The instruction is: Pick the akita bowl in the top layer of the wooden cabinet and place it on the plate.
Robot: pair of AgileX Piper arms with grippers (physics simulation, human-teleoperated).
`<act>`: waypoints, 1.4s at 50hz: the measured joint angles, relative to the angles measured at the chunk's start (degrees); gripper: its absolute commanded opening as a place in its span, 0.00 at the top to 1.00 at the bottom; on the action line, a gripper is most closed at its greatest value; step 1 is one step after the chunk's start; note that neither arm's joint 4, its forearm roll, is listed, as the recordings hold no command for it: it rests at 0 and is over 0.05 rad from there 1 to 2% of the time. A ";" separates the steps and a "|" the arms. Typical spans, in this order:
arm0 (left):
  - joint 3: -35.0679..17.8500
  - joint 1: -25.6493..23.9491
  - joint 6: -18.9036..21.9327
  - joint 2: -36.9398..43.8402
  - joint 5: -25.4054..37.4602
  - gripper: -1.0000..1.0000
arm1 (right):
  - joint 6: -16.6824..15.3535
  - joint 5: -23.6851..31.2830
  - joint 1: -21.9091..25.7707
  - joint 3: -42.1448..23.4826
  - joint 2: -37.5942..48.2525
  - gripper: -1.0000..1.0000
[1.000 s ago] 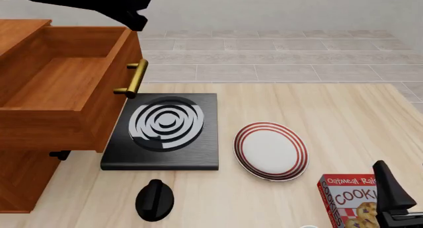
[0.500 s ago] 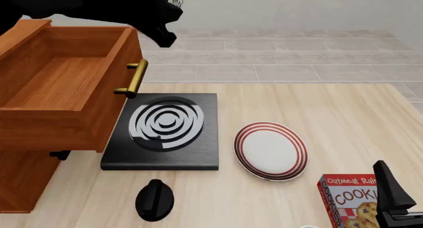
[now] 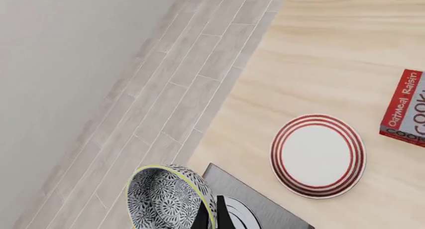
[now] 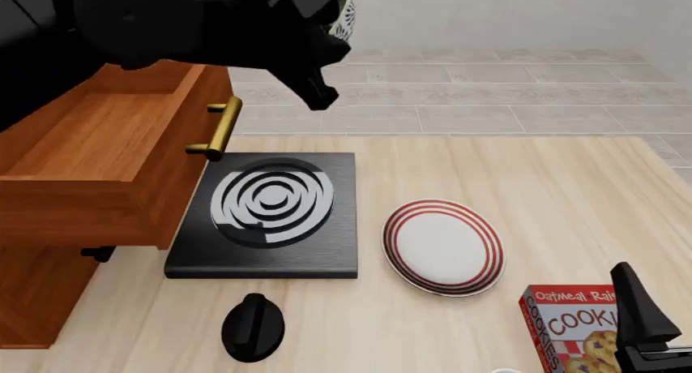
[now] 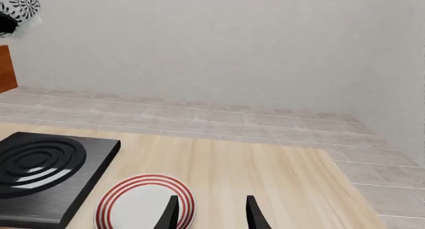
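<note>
My left gripper (image 3: 210, 217) is shut on the rim of the akita bowl (image 3: 169, 196), a small white bowl with a dark speckled pattern. It holds the bowl in the air above the stove's far edge. In the front view only a sliver of the bowl (image 4: 343, 12) shows past the black left arm (image 4: 216, 24). The top layer (image 4: 97, 146) of the wooden cabinet (image 4: 32, 300) is pulled out, and what shows of its inside is bare. The red-ringed plate (image 4: 443, 246) lies on the table right of the stove, with nothing on it. My right gripper (image 5: 211, 214) stands open near the front right corner, low over the table.
A black square stove (image 4: 271, 211) with white rings sits between the cabinet and the plate. A black knob-like object (image 4: 252, 327) lies in front of it. A red cookie box (image 4: 568, 328) stands beside my right gripper.
The left arm has swung to the right with the bowl, from above the open drawer to past its brass handle. The right arm has not moved.
</note>
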 measured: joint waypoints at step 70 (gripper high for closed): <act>5.67 -8.41 -0.37 11.48 -13.89 1.00 | 1.03 0.01 -0.68 -0.42 0.00 0.00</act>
